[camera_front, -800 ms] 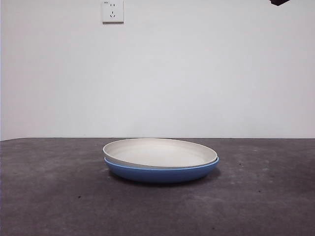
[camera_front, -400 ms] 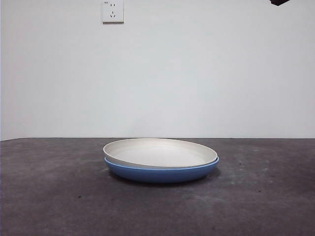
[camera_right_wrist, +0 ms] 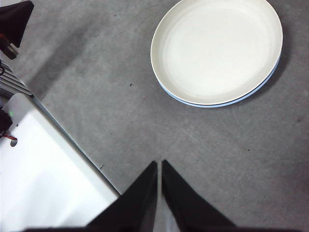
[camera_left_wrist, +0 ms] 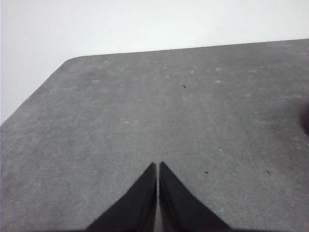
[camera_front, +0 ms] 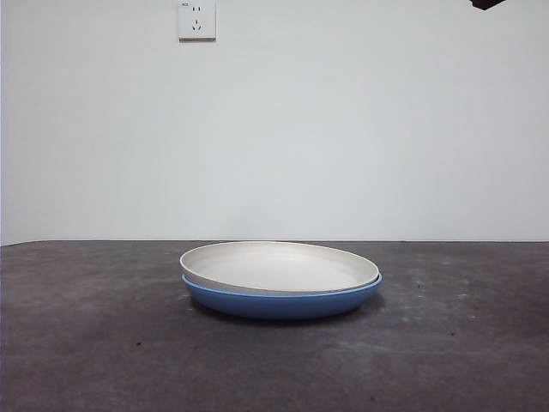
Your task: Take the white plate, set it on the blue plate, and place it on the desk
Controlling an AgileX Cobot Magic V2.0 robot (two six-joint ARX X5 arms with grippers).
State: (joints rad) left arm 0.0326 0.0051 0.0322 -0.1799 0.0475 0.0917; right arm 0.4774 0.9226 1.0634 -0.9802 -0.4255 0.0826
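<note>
The white plate [camera_front: 276, 266] rests inside the blue plate [camera_front: 283, 302] at the middle of the desk [camera_front: 86, 343]. In the right wrist view the white plate [camera_right_wrist: 217, 48] covers the blue plate, which shows only as a thin blue edge [camera_right_wrist: 222, 104]. My right gripper [camera_right_wrist: 159, 166] is shut and empty, high above the desk and well apart from the plates. My left gripper [camera_left_wrist: 158, 167] is shut and empty over bare desk [camera_left_wrist: 145, 106]; no plate shows in its view. One arm shows only as a black tip [camera_front: 487, 4] at the front view's top right corner.
A white wall with a socket [camera_front: 196, 19] stands behind the desk. In the right wrist view a white block [camera_right_wrist: 43, 179] and a black part with wires [camera_right_wrist: 12, 29] lie beside the desk's edge.
</note>
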